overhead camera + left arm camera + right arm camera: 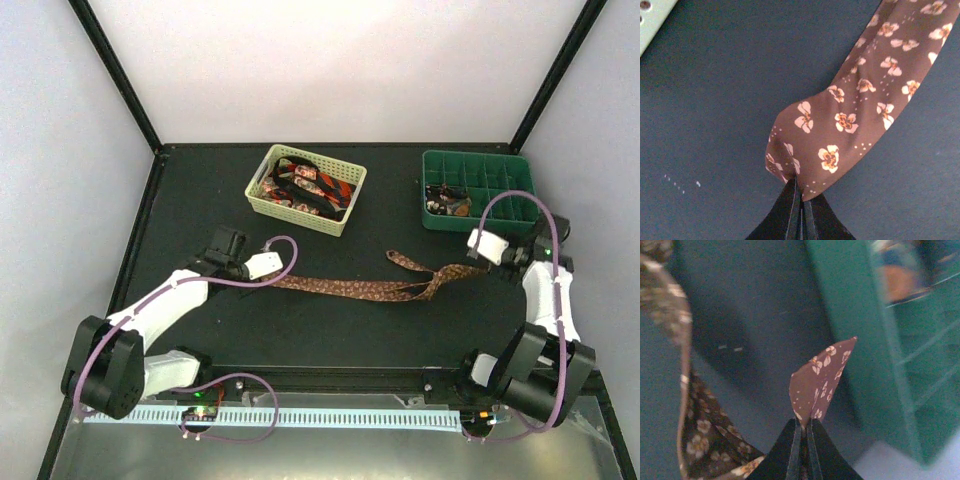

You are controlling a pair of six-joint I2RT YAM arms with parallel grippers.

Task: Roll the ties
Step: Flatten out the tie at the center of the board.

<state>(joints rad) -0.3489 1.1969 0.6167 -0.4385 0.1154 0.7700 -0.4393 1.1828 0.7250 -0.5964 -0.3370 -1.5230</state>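
The brown tie (360, 288) lies stretched across the middle of the black table (200, 200), between the two arms. Its cloth carries small light flowers with orange hearts and fine dots; this is well seen in the left wrist view (850, 120).

The left gripper (273, 272) is clenched on the left end of the tie. From its own camera the left gripper (800, 205) has both fingers pressed together, and the edge of the cloth is pinched between them. The cloth bulges up just above the fingertips and then runs away to the upper right.

The right gripper (470, 262) is also clenched, and it grasps the other end of the tie. In the right wrist view this gripper (803, 430) pinches a pointed tip of the tie (820, 380), which stands up over the fingers. Another part of the same tie hangs in a curve on the left of that view. The green tray (480, 222) is just beside this gripper.

Near the right gripper the tie folds back, and two narrow strips cross each other on the table.

Red-and-black ties (310, 185) lie in a heap inside the yellow basket (262, 195), behind the brown tie and apart from it
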